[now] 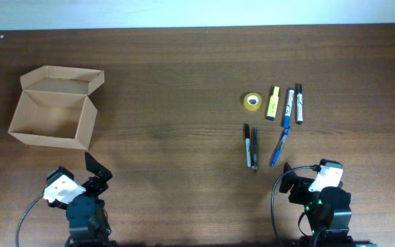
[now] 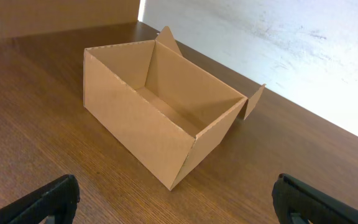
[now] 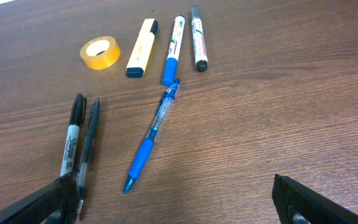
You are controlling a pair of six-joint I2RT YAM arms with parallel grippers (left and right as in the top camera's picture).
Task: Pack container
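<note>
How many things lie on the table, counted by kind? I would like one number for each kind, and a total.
Cardboard box: 1
Tape roll: 1
Yellow highlighter: 1
Markers: 3 (blue-capped marker, black-capped marker, black Sharpie)
Pens: 2 (blue pen, black pen)
Total: 8

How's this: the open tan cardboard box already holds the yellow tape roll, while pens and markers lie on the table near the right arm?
Wrong on the tape. The open tan cardboard box is empty in the left wrist view; the yellow tape roll lies on the wooden table with the pens and markers, near the right arm.
</note>
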